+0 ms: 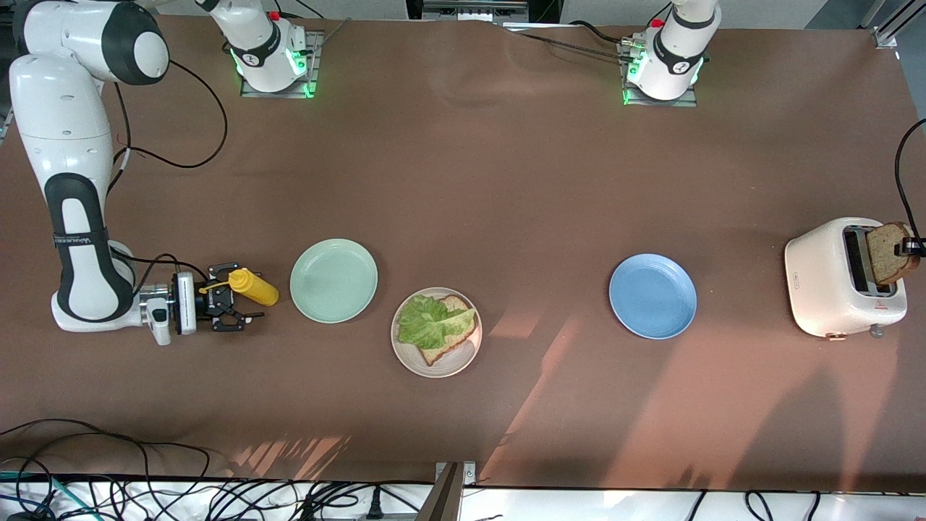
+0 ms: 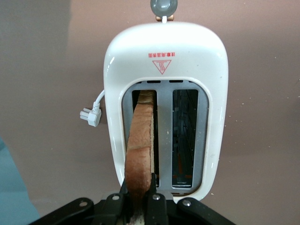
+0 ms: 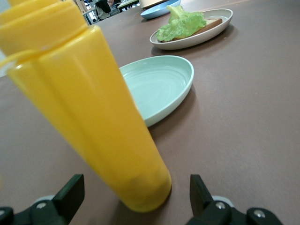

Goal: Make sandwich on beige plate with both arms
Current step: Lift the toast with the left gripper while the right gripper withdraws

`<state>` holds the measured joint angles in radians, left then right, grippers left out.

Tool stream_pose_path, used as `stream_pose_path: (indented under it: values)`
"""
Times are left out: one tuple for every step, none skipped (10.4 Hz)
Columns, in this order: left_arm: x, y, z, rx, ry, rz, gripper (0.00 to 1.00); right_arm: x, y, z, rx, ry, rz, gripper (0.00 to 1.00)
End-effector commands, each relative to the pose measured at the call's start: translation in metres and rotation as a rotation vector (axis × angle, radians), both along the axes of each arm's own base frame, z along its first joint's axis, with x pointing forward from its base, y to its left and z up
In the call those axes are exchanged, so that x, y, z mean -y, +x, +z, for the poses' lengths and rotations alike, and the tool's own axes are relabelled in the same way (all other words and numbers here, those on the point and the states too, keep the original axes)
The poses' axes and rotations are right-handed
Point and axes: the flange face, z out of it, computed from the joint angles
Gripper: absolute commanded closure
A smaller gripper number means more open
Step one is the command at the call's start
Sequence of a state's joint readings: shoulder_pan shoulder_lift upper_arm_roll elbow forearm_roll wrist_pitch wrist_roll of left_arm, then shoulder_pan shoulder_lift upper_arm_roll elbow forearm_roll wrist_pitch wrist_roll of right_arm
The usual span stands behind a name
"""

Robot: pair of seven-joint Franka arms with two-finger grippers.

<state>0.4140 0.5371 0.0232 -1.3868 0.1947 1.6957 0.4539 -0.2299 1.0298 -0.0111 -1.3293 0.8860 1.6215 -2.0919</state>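
The beige plate (image 1: 409, 359) holds one brown bread slice (image 1: 450, 341) with a green lettuce leaf (image 1: 432, 319) on it. It also shows in the right wrist view (image 3: 212, 32). My left gripper (image 1: 911, 248) is over the white toaster (image 1: 825, 278) and is shut on a second bread slice (image 1: 888, 251) that stands partly out of one slot. In the left wrist view the gripper (image 2: 138, 194) pinches the slice (image 2: 140, 145) by its edge. My right gripper (image 1: 239, 294) is low on the table, open, with a yellow squeeze bottle (image 1: 255, 288) standing between its fingers (image 3: 70, 192).
A mint-green plate (image 1: 333, 281) lies beside the beige plate, toward the right arm's end. A blue plate (image 1: 652, 295) lies toward the left arm's end. The toaster's second slot (image 2: 185, 136) is empty. Its white plug (image 2: 90, 116) lies beside it.
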Motion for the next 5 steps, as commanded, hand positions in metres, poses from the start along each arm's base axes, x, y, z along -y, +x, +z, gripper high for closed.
stream_pose_path:
  values:
    - [0.007, -0.004, 0.04, 0.026, 0.038, -0.025, 1.0, 0.035, -0.003, 0.0, 0.014, -0.034, -0.013, 0.0]
    - [0.012, -0.005, 0.059, 0.053, 0.038, -0.026, 1.0, 0.048, -0.001, 0.014, 0.029, -0.066, -0.015, 0.0]
    - [0.026, -0.006, 0.074, 0.052, 0.027, -0.036, 1.0, 0.057, -0.001, 0.029, 0.031, -0.118, 0.001, 0.0]
    - [0.04, -0.004, 0.103, 0.066, 0.02, -0.043, 1.0, 0.065, 0.001, 0.05, 0.044, -0.174, 0.018, 0.0]
    - [0.062, 0.001, 0.125, 0.072, -0.036, -0.039, 1.0, 0.071, 0.0, 0.074, 0.037, -0.245, 0.032, 0.0]
